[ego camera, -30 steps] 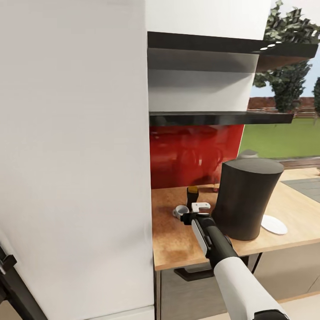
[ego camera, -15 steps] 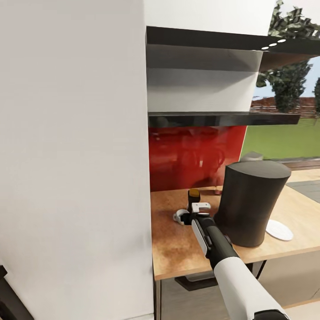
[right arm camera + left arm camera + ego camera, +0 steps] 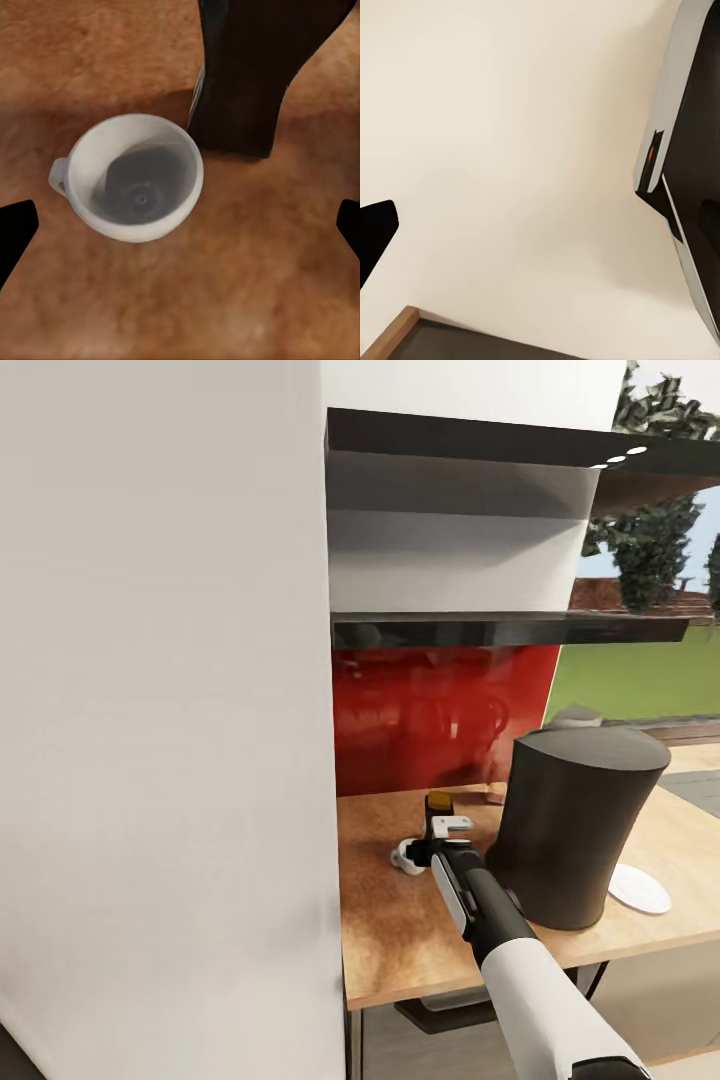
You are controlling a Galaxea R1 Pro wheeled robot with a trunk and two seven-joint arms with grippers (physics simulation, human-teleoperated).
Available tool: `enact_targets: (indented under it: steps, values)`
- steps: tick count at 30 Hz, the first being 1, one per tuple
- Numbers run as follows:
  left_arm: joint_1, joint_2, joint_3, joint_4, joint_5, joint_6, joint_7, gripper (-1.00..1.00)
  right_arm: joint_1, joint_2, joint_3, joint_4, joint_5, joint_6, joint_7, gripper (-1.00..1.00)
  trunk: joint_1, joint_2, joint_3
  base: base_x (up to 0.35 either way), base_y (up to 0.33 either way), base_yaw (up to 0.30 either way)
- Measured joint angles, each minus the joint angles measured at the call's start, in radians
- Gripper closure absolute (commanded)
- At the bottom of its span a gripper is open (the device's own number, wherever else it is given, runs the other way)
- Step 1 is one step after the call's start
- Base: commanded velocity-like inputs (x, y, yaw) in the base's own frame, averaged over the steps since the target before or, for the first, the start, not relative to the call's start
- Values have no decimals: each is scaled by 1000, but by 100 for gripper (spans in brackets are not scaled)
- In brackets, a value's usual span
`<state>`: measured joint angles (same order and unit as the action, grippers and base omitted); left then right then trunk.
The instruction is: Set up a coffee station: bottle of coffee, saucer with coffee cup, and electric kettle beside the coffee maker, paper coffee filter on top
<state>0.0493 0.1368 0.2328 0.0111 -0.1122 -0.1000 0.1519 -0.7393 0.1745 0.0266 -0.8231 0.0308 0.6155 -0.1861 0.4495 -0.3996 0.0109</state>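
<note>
A small white coffee cup [image 3: 135, 180] stands upright on the pale wood countertop [image 3: 400, 930], close to the dark-edged bottle of coffee [image 3: 251, 75]. My right gripper [image 3: 180, 232] hovers open just above the cup, a fingertip on either side and nothing held. In the head view the right gripper [image 3: 435, 838] partly covers the coffee cup [image 3: 406, 855], with the bottle of coffee [image 3: 437, 807] right behind it. The tall dark grey coffee maker [image 3: 578, 825] stands to the right, and the white saucer [image 3: 640, 890] lies beyond it. My left gripper's black fingertip [image 3: 375, 236] sits at the frame edge against a pale surface.
A tall white cabinet [image 3: 160, 710] walls off the counter's left end. Two dark shelves [image 3: 500, 628] hang over a red panel [image 3: 430, 720]. A pale rounded thing [image 3: 573, 713] peeks from behind the coffee maker. The counter's front edge [image 3: 450, 985] runs under my right arm.
The head camera has shifted, sliding the counter scene down and right. My right gripper now covers more of the coffee cup and stays open.
</note>
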Motion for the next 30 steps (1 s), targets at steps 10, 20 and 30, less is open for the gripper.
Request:
enact_targets:
  steps: [10,20,30]
  values:
    - [1,1,0,0,0,0,0,-100,0,0,0,3,0,0,0,-100,0,0,0,121,0,0]
    - [1,0,0,0,0,0,0,-100,0,0,1,6,1,0,0,-100,0,0,0,1,0,0]
    - [1,1,0,0,0,0,0,-100,0,0,1,9,1,0,0,-100,0,0,0,117,-26,0]
